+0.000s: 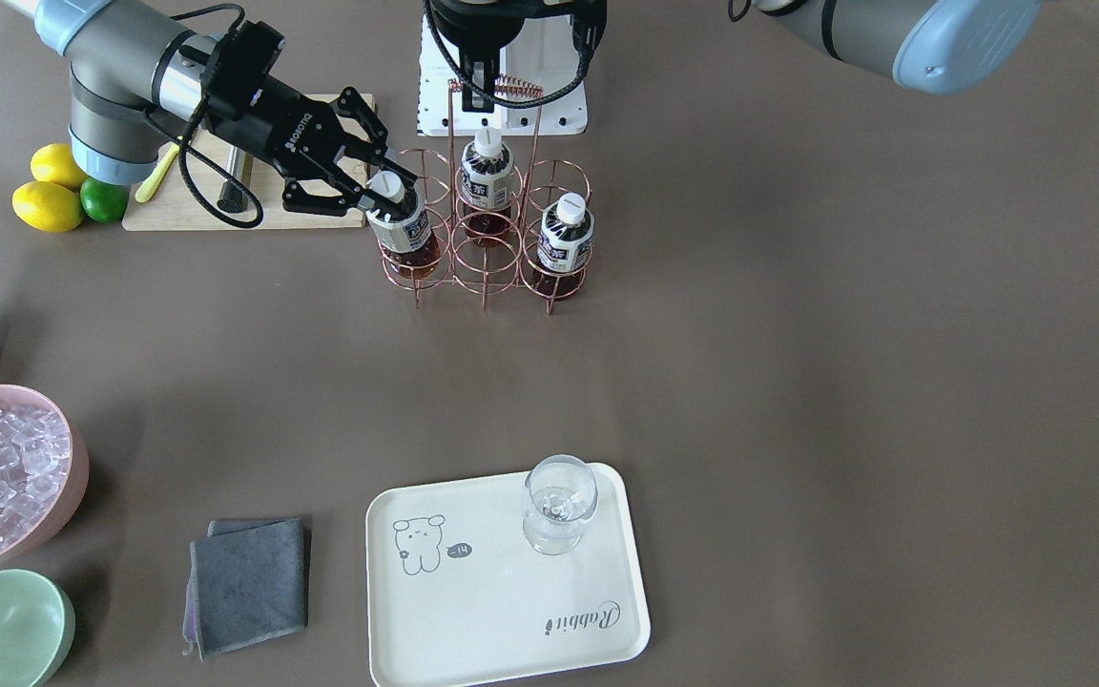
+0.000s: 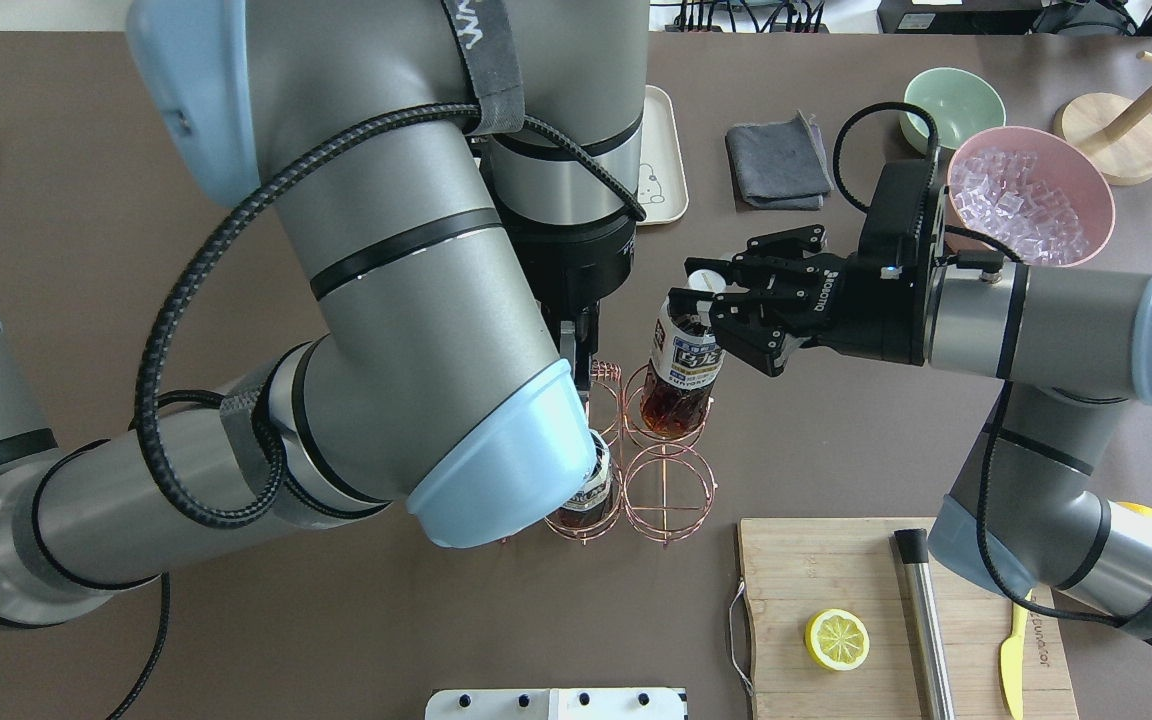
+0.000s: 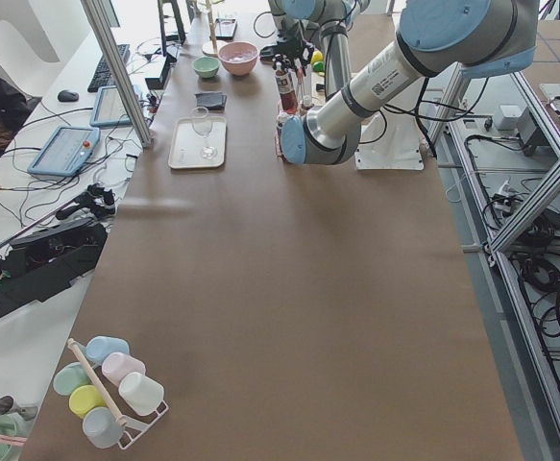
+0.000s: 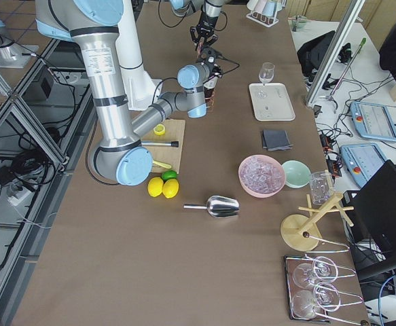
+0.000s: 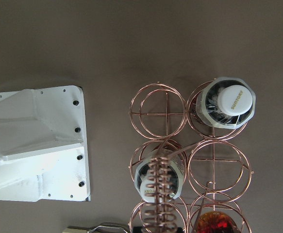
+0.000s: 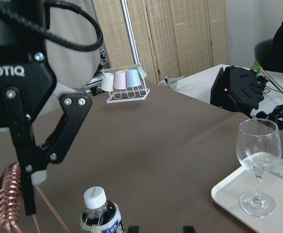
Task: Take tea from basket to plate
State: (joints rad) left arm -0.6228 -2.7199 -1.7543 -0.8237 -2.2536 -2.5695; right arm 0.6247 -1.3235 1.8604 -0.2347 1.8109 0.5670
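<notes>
The right gripper (image 1: 385,191) is seen clamped on the white cap and neck of one tea (image 1: 404,229) bottle, its fingers (image 2: 716,315) pressed to either side. Directly under the grip the bottle is tilted slightly, its dark base ringed by the corner cell of the basket (image 1: 485,284). A second bottle (image 1: 486,176) and a third bottle (image 1: 566,234) are seated in cells just beyond the fingertips, on the side away from the wrist. Above them, the coiled top of the basket's handle appears to be pinched by the left gripper (image 1: 485,84), so the rack is judged to be held steady. The plate (image 1: 473,611) is found well apart from the working hand, across open table on the side away from the robot's base. A wine glass (image 1: 559,501) stands at a corner on the plate's nearer side.

The step in hand is judged to be the withdrawal of the tea from its cell, with the grasp made and the lift barely begun. A straight upward pull is called for next, until the base is clear of the top ring. After that the bottle must be carried out to the plate and set on bare tray, clear of the glass.
</notes>
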